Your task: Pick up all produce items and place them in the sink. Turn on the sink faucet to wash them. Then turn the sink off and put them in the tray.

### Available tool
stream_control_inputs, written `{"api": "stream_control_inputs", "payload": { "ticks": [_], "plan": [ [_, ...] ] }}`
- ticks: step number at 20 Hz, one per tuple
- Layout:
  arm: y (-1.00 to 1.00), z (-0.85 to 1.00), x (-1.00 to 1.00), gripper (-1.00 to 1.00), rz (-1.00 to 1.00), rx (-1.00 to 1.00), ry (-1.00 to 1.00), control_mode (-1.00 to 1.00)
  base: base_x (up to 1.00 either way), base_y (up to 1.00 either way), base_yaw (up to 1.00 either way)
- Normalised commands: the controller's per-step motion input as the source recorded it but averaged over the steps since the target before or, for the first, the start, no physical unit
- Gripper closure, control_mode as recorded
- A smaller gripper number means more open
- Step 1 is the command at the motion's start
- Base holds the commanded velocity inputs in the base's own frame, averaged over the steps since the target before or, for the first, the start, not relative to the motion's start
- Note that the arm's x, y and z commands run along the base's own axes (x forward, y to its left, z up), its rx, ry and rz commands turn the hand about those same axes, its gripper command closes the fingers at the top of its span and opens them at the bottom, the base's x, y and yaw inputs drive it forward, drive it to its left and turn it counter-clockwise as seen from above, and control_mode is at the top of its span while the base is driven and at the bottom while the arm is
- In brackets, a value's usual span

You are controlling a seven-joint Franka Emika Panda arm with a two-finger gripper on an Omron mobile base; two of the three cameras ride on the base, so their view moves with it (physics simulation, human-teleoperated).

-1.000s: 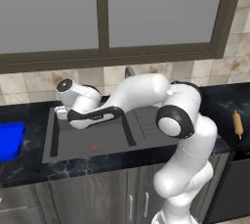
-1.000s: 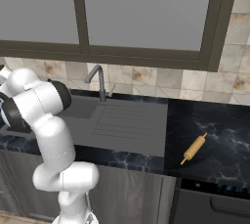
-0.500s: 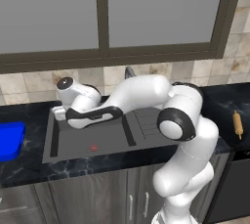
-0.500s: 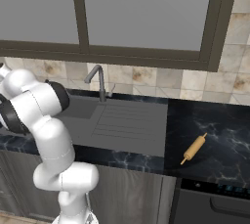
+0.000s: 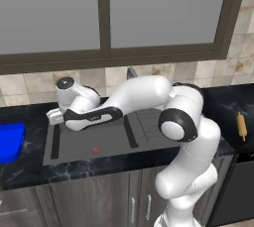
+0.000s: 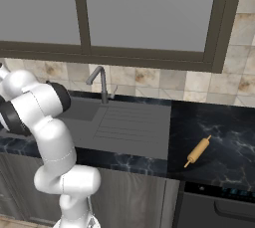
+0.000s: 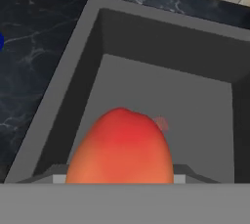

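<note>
Since the earlier frame our arm had barely shifted; our hand (image 5: 53, 117), half open, gripped the fruit (image 7: 120, 147) over the sink (image 7: 161, 91); release, washing, and the tray (image 5: 10, 141) at nine o'clock remained.

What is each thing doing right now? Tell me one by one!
fruit: held up close at the end effector, above the sink basin.
end effector: closed on the fruit, over the basin.
sink: basin dry.
faucet: no water running.
blue tray: on the counter beside the sink.
rolling pin: lying flat on the counter.
</note>
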Motion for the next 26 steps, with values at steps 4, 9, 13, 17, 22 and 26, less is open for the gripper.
{"api": "stream_control_inputs", "payload": {
  "ticks": [4,9,13,17,22,26],
  "plan": [
    [0.37,0.00,-0.03,1.00,0.29,0.00,0.00,-1.00,0.00,0.00,0.00],
    [0.51,0.04,-0.14,1.00,0.30,-0.01,0.01,-1.00,0.00,0.00,0.00],
    [0.55,0.00,-0.14,1.00,0.27,-0.02,0.03,-1.00,0.00,0.00,0.00],
    [0.41,0.05,-0.22,1.00,0.22,0.00,0.00,-1.00,0.00,0.00,0.00],
    [0.48,0.10,0.00,1.00,0.16,-0.03,0.07,-1.00,0.00,0.00,0.00],
    [0.29,-0.15,0.00,1.00,0.13,0.00,0.01,-1.00,0.00,0.00,0.00]
  ]
}}
